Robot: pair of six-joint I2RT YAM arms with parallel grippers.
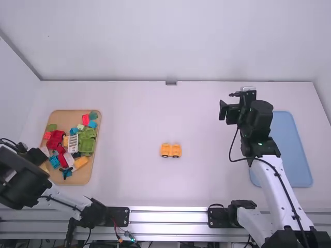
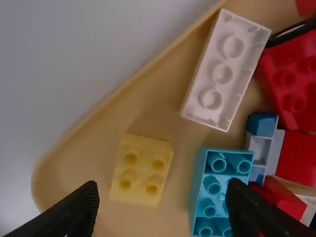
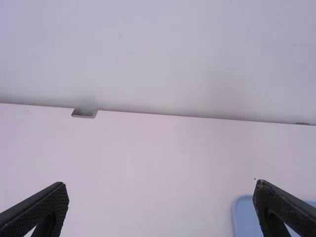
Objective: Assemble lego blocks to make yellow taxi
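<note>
Left jaws apart above tray of blocks

A left arm of white links and black joints and a matching right arm carry slim black cables, strapped along their white links.

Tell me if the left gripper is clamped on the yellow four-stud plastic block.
No, the left gripper is open, with a visible gap between the yellow four-stud plastic block and either side of its jaws.
</note>
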